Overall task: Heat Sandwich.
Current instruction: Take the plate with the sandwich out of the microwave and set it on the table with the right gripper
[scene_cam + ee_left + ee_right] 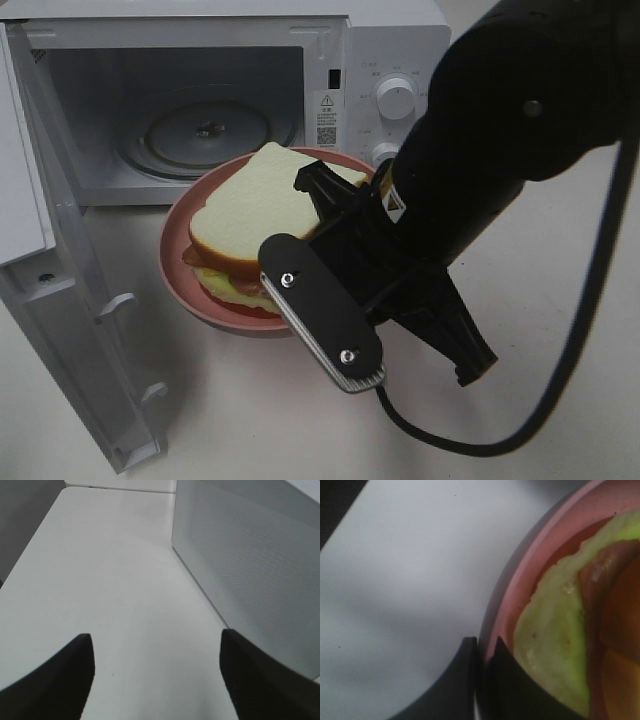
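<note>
The sandwich point(262, 205), white bread over green lettuce and red-orange filling, lies on a round pink plate point(178, 235) in front of the open microwave point(330, 40). My right gripper point(320, 195) reaches in from the right, shut on the plate's rim. In the right wrist view its fingers point(481, 647) pinch the pink rim point(520, 575), with the lettuce edge point(550, 645) just inside. My left gripper point(156, 640) shows only in the left wrist view. It is open over bare white table with nothing between its fingers.
The microwave door point(60, 300) swings out to the left. A glass turntable point(205, 130) sits in the cavity, and knobs point(396, 97) are on the right panel. The microwave's perforated side wall point(250, 555) stands beside the left gripper. A black cable point(560, 400) loops over the table.
</note>
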Robot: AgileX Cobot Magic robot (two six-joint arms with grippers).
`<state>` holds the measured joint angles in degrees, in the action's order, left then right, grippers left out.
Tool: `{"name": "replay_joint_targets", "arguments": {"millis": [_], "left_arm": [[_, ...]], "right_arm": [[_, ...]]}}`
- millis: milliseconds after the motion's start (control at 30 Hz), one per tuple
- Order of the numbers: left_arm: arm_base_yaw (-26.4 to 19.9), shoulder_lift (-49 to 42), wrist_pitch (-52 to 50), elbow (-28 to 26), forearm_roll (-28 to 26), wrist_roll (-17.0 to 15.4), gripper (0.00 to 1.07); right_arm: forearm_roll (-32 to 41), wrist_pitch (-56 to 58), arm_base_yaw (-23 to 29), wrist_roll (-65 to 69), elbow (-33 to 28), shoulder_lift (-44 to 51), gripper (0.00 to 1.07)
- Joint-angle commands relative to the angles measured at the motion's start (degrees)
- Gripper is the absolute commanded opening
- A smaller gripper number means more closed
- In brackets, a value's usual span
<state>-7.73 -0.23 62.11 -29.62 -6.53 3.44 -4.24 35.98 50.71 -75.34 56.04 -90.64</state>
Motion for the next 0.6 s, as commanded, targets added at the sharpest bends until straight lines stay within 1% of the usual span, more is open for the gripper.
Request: {"name": "replay_joint_targets", "arguments": {"millis": [33,100,333,600], "left_arm": [[0.34,-0.34,-0.92,0.11,-0.17,-0.23,0.68],[0.34,-0.34,-0.92,0.11,-0.17,-0.23,0.68],[0.34,-0.34,-0.92,0.11,-0.17,-0.23,0.68],[0.34,-0.34,-0.92,0.11,-0.17,-0.23,0.68]], "right_arm": [[0.0,-1.78,0.17,0.46,-1.49,2.69,0.0],[-0.06,-1.78,0.17,1.6,-3.55,4.64,0.0],[-0.17,-1.32,0.17,3.32,-6.88,8.77,0.0],[-0.17,0.63,0.17,5.21,-12.55,15.7,0.0]]}}
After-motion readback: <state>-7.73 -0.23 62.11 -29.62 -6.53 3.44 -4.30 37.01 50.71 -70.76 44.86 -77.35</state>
